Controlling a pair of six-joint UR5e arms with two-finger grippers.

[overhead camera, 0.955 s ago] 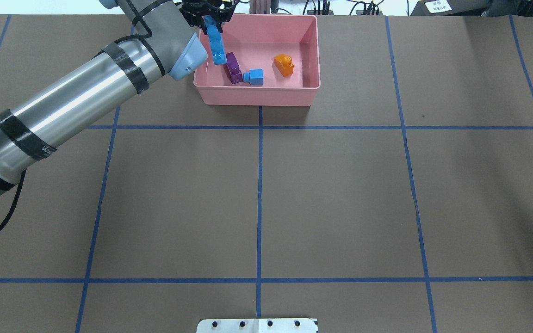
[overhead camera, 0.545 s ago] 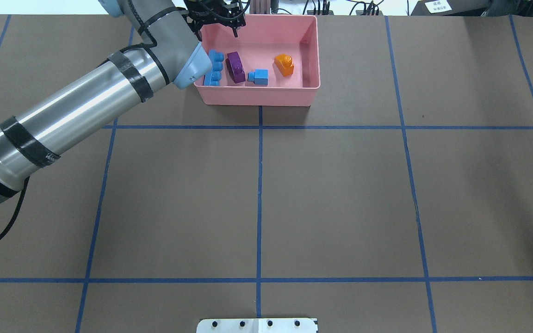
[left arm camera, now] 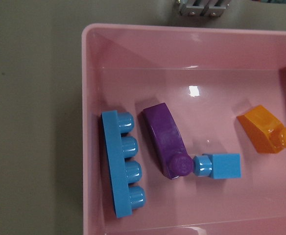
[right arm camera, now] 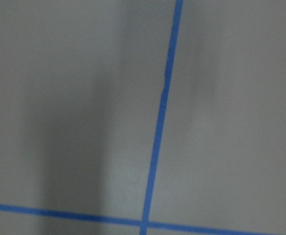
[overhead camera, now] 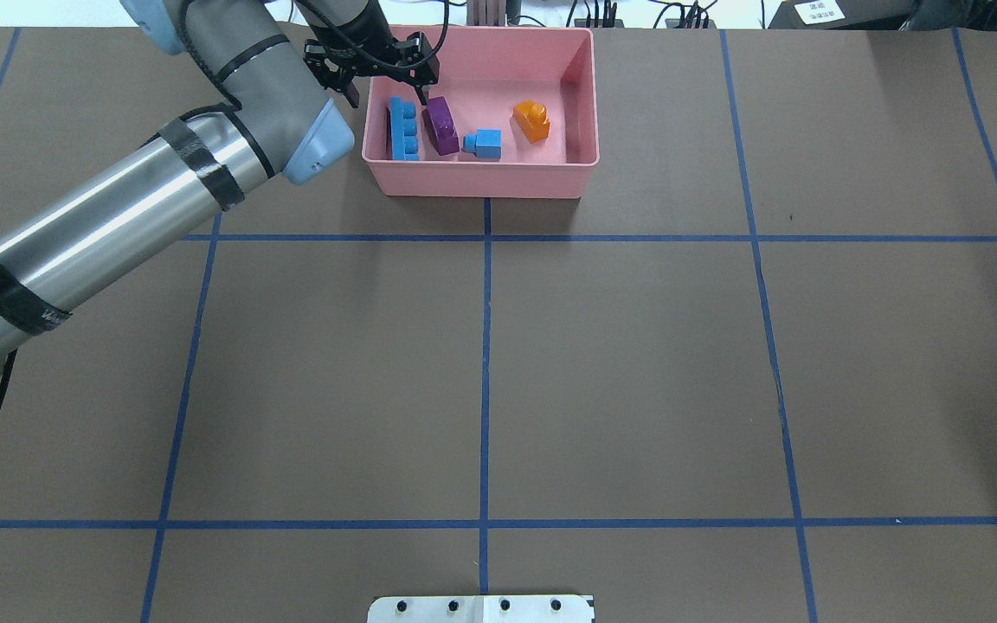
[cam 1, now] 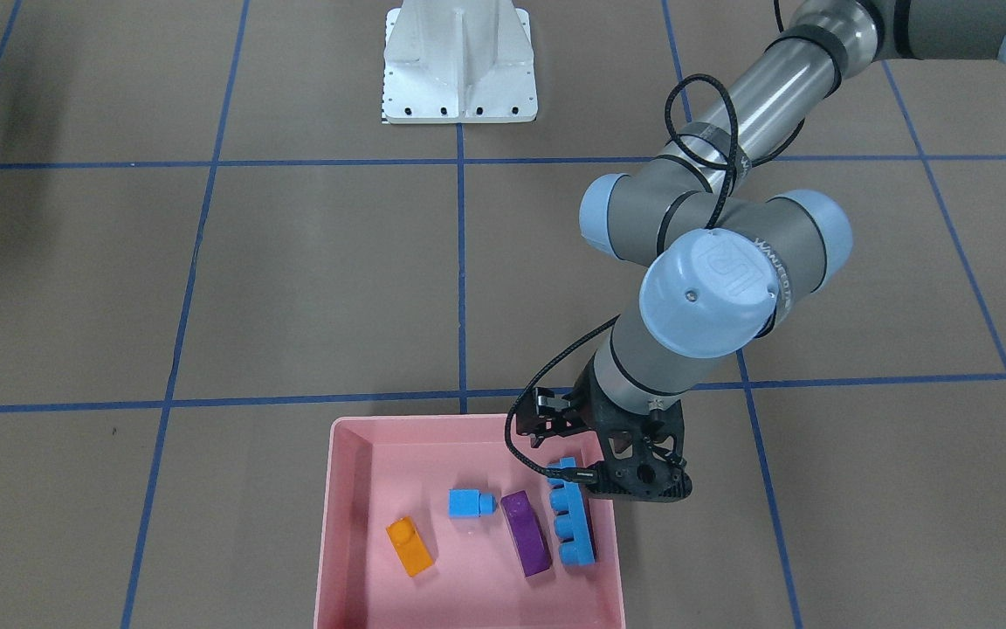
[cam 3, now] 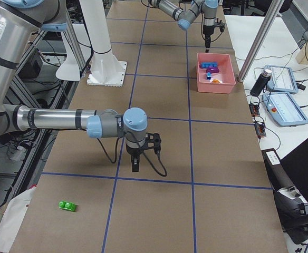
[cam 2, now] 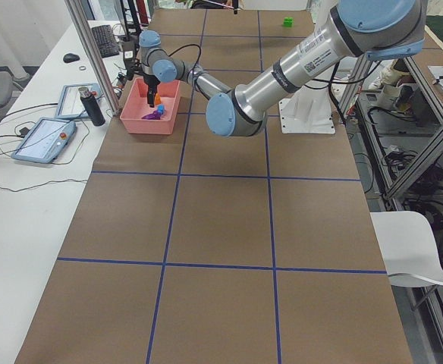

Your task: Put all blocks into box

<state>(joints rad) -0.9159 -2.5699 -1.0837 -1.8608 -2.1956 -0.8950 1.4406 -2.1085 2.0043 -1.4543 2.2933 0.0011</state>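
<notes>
The pink box (overhead camera: pixel 481 180) stands at the table's far edge. In it lie the long blue brick (overhead camera: pixel 403 130) by its left wall, the purple brick (overhead camera: pixel 440 125), the small blue cube (overhead camera: pixel 485 144) and the orange brick (overhead camera: pixel 531 121). The left wrist view shows the long blue brick (left arm camera: pixel 123 164) and purple brick (left arm camera: pixel 165 139) from above. My left gripper (overhead camera: pixel 386 82) hangs open and empty over the box's far left corner. The green brick (cam 3: pixel 67 205) lies on the table far from the box. My right gripper (cam 3: pixel 135 167) points down near it; I cannot tell whether it is open or shut.
The white metal pedestal base (cam 1: pixel 458 61) stands at the robot's side of the table. Blue tape lines (overhead camera: pixel 485 363) divide the brown table top. Tablets and a dark bottle (cam 3: pixel 260 81) lie on the bench beyond the box.
My left gripper let go of the long blue brick, which now lies flat in the box by the left wall. The gripper has drawn back, empty.
</notes>
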